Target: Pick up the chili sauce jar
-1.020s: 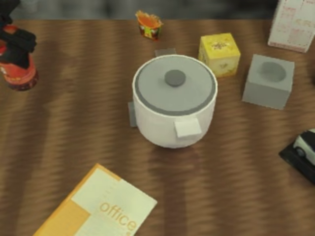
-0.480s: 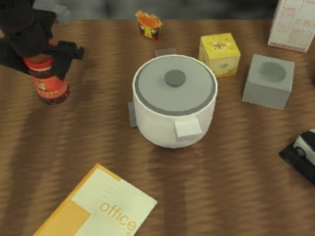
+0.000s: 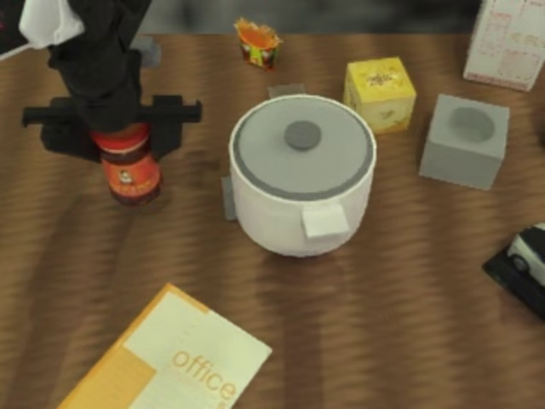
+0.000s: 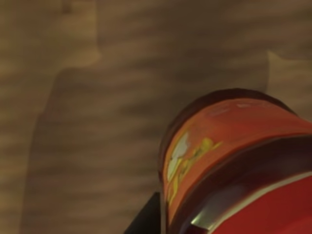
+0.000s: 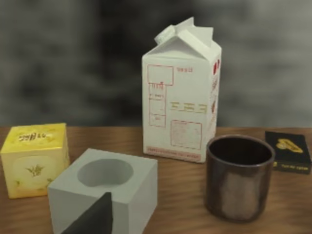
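Observation:
The chili sauce jar (image 3: 132, 175) has a red-orange lid, dark red contents and a red label with a pale emblem. It hangs at the table's left side, left of the white pot. My left gripper (image 3: 119, 136) is shut on its lid end from above. The left wrist view is mostly filled by the wood, with the jar at the lower right and one dark finger (image 4: 146, 222) against its side. My right arm (image 3: 526, 260) is parked at the right edge. Only one dark finger (image 5: 95, 217) of it shows in the right wrist view.
A white pot with a grey lid (image 3: 302, 175) stands mid-table. Behind it are a snack packet (image 3: 258, 43), a yellow box (image 3: 380, 94), a grey block (image 3: 466, 141) and a milk carton (image 3: 507, 43). An office book (image 3: 170, 358) lies front left. A brown cup (image 5: 239, 175) stands far right.
My left gripper has carried the jar from the far left edge to the right and toward the front, closer to the pot. The right arm has not moved.

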Robot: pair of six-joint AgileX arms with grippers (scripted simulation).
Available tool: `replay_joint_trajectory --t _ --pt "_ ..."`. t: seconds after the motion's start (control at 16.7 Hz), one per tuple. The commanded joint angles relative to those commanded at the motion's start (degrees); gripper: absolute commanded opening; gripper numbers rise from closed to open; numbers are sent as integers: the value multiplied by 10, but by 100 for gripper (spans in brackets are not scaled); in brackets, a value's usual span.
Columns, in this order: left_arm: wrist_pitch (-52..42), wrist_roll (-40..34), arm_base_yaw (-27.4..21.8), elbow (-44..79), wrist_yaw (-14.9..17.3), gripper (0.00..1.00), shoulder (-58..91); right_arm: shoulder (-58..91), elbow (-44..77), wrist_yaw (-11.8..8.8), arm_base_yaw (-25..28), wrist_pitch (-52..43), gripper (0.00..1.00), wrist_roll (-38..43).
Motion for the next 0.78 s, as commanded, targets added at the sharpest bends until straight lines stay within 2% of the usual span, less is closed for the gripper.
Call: replay_joint_trajectory --t 0.3,0.78 --pt "1 1 2 0 1 0 3 0 0 0 0 0 100 0" --pt "97 4 4 -57 1 0 39 0 0 0 0 0 100 0"
